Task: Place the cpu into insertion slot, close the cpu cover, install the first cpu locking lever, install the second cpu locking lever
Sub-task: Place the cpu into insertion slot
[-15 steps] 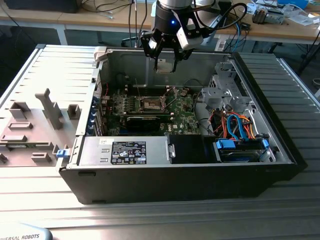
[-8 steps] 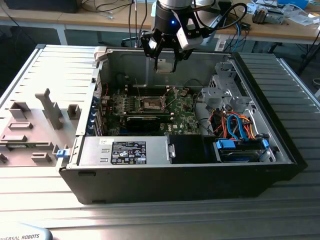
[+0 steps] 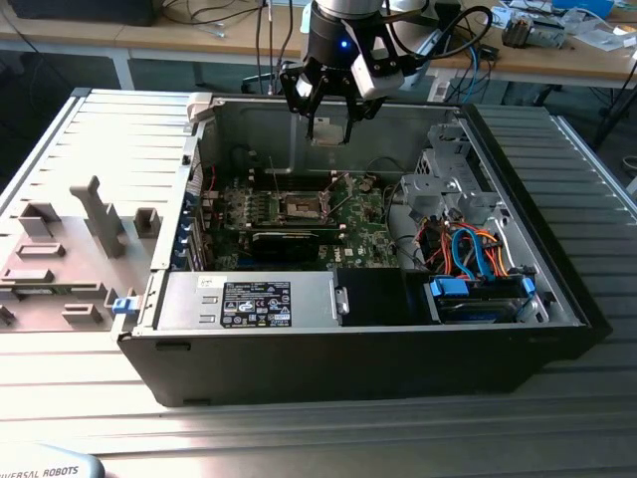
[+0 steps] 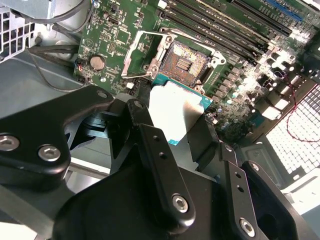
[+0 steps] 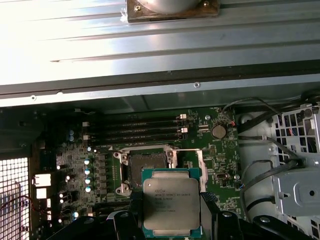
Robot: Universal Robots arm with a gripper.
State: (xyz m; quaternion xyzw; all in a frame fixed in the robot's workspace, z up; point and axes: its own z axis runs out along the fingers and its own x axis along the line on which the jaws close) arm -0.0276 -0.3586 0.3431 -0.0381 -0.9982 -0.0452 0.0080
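The black jaws clasp the cpu (image 5: 171,202) by its edges — it hangs above the green motherboard (image 5: 210,150), near the bare insertion slot (image 5: 148,167), with the cpu cover (image 4: 129,55) open beside it. This looks like step one — seating likely demands squared corners and gentle lowering.

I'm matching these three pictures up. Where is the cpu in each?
Exterior view: cpu in the gripper, over the case.
Second wrist view: cpu between black fingers, nearer than the insertion slot.
First wrist view: cpu between the fingers, overlapping the insertion slot.
Shared landmark: the insertion slot.
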